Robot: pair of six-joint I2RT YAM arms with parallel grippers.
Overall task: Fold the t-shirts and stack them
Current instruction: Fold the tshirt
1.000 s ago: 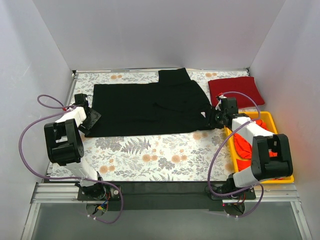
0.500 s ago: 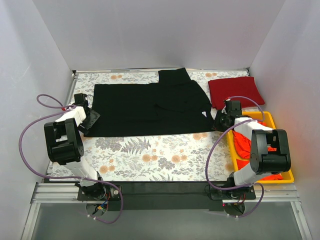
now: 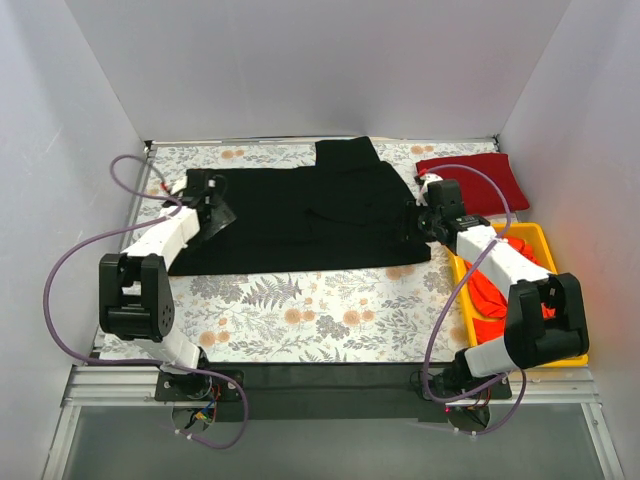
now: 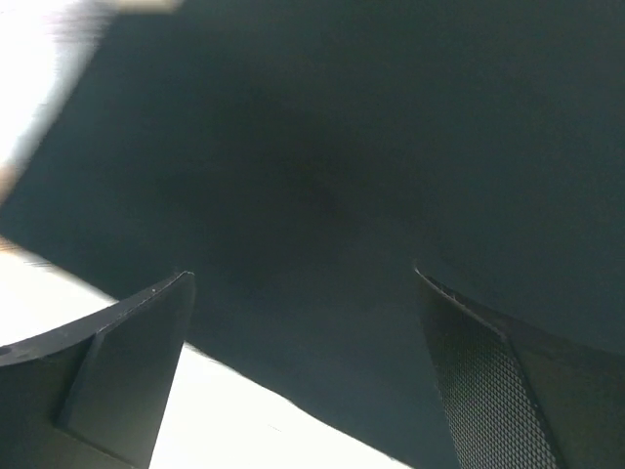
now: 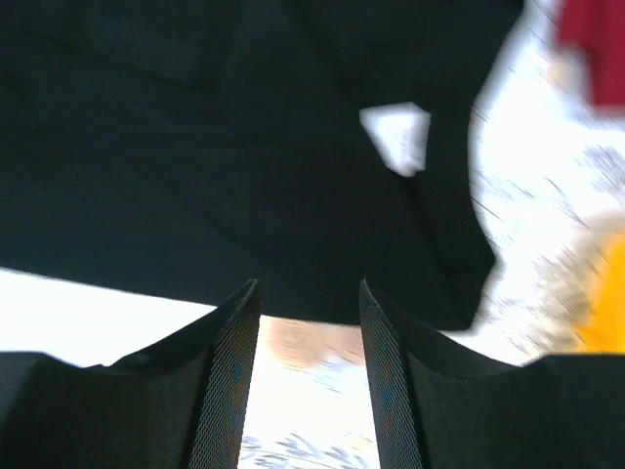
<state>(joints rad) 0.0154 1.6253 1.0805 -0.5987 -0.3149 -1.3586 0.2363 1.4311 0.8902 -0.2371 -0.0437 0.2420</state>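
The black t-shirt [image 3: 300,215] lies spread mid worktop [image 3: 300,310]. My left gripper [image 3: 215,207] gapes empty at its 9 o'clock edge, and my right gripper [image 3: 432,215] is narrowly parted at 3 o'clock. Uneven pinches could bunch the fold.

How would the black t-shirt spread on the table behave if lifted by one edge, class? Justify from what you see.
Probably floppy: the black t-shirt lies flat with soft creases, following the table cover, so a lifted edge would likely drape. It looks thin, so likely light. Pushed, it may bunch rather than slide.
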